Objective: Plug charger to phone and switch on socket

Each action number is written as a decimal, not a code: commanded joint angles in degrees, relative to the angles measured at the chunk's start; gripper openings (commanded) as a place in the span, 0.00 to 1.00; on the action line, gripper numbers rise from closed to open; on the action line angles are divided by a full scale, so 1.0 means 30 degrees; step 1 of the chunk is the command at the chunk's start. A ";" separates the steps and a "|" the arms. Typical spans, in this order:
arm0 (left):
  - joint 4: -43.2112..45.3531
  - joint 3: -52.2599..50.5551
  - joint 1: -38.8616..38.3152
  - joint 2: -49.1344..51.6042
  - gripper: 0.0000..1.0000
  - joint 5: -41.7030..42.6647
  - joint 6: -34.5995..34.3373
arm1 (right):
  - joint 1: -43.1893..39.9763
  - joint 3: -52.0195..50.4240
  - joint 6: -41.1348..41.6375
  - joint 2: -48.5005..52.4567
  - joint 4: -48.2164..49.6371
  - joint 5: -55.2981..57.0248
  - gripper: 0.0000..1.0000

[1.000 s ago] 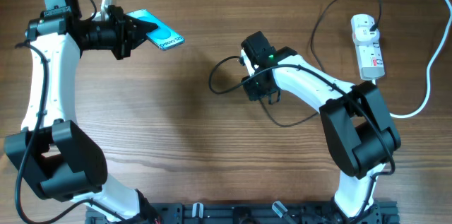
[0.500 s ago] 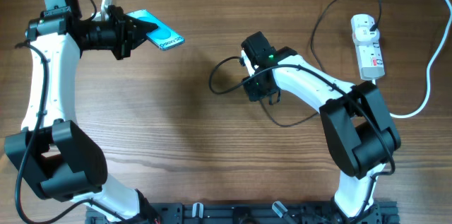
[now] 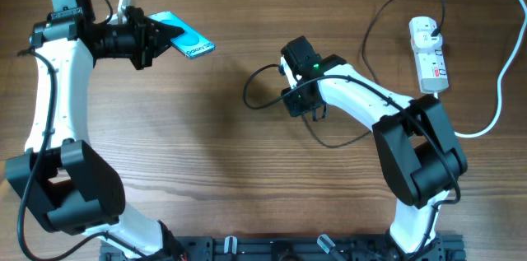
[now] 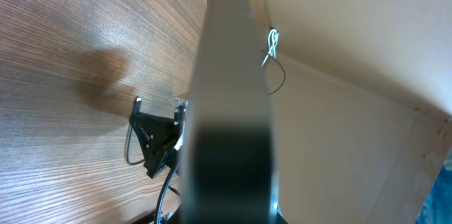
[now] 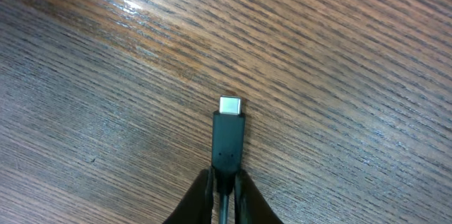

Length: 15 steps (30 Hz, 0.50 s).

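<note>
Charger (image 5: 229, 136) plug juts forward from my right gripper (image 5: 224, 181), whose jaws are closing on its cable just behind the black body; silver tip bare. My left gripper (image 3: 158, 39) clamps the phone (image 3: 189, 40).

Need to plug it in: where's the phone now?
Overhead view, upper left: the phone is held in the left gripper, far from the charger near centre.

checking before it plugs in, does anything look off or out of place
Nothing damaged or spilled. The phone sits tilted in the left hand, and the right hand is closing on the charger just behind its plug.
</note>
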 commanded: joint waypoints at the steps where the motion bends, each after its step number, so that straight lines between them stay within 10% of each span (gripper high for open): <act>1: 0.0044 0.0146 0.0036 -0.0568 0.04 0.0386 0.0452 | 0.0029 0.0073 -0.0015 0.0466 0.0036 0.0197 0.11; 15: 0.0940 0.0146 0.0022 -0.0568 0.04 0.0146 0.0452 | 0.0022 0.0532 -0.0546 -0.0517 -0.0984 -0.0430 0.04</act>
